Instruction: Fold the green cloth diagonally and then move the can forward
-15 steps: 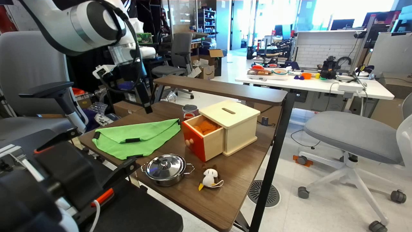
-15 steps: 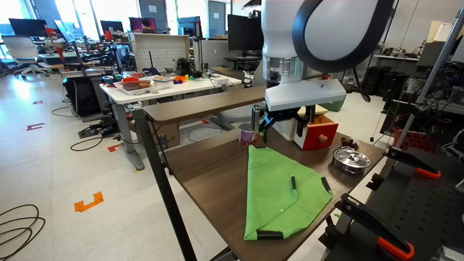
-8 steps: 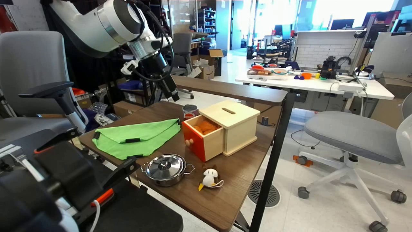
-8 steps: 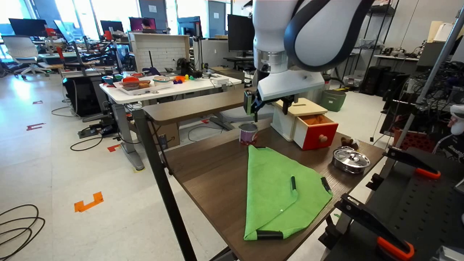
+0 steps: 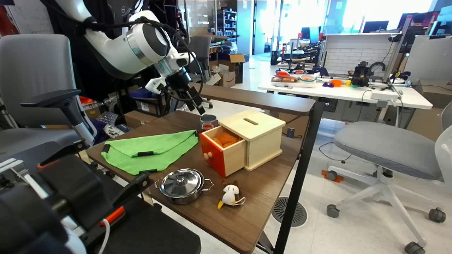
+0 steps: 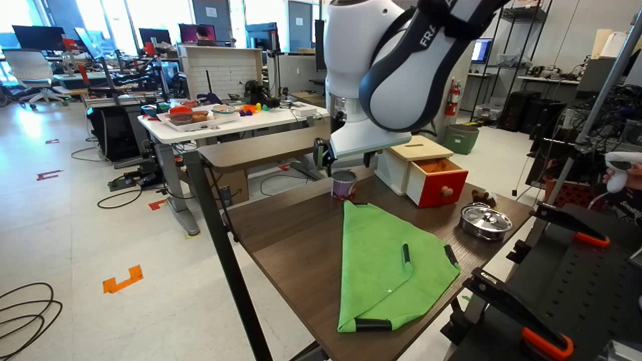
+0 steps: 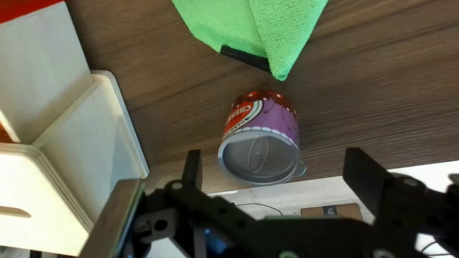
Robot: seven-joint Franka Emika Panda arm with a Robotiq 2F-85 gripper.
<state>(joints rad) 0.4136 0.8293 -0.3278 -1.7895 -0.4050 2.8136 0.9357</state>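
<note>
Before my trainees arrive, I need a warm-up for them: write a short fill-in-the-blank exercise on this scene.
1. The cloth is coloured ____.
2. Of the can and the wooden box, the ____ is nearer the cloth in the wrist view.
3. The pot is covered by a ____.
4. The gripper is not shut but ____.
Missing words: green; can; lid; open.

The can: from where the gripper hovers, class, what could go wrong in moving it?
The can stands near an edge of the table: a nudge that way might send it off. A folded corner of the green cloth lies close by; sliding the can into it could rumple the fold. In the wrist view, the open gripper shows a finger between can and wooden box: it might knock either.
</note>
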